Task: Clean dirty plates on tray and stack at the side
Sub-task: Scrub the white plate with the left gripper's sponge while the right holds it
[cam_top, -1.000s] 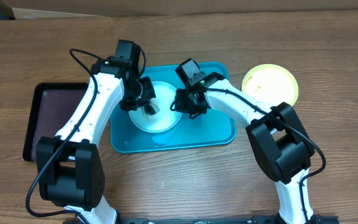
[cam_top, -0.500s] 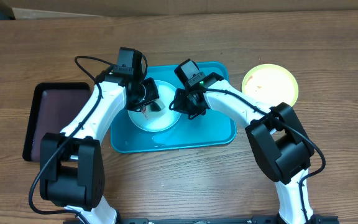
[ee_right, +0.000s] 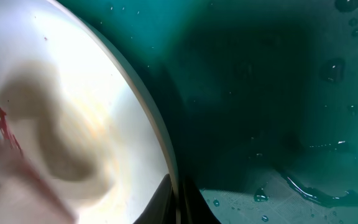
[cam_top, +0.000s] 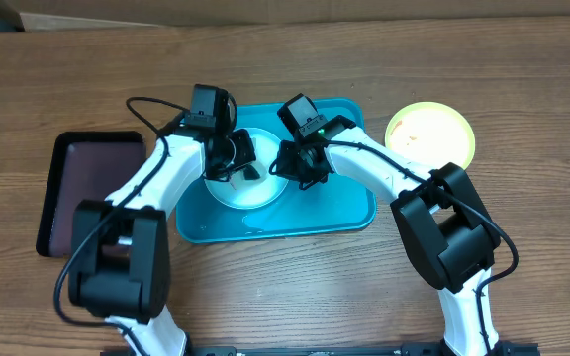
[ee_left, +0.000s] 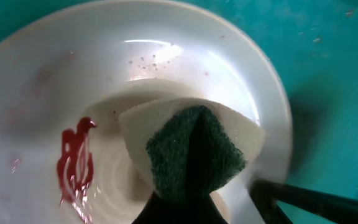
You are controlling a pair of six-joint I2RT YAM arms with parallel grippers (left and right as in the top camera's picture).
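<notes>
The white plate (cam_top: 255, 190) lies on the turquoise tray (cam_top: 334, 213). My left gripper (cam_top: 234, 161) is shut on a sponge (ee_left: 191, 149) with a green scouring face and presses it onto the plate's middle (ee_left: 55, 74). A red-brown smear (ee_left: 76, 162) sits just left of the sponge. My right gripper (cam_top: 291, 170) is shut on the white plate's right rim (ee_right: 166, 155), one finger on each side. The yellow-green plate (cam_top: 429, 133) rests on the table to the right of the tray.
A smaller black tray (cam_top: 59, 158) with a brownish inside stands on the table at the left. Water drops and a thin puddle (ee_right: 328, 186) lie on the turquoise tray floor (ee_right: 278, 93). Wooden table runs all round.
My left gripper has shifted slightly right and down over the white plate with the sponge, and its arm has swung in. The right gripper has held still on the rim.
</notes>
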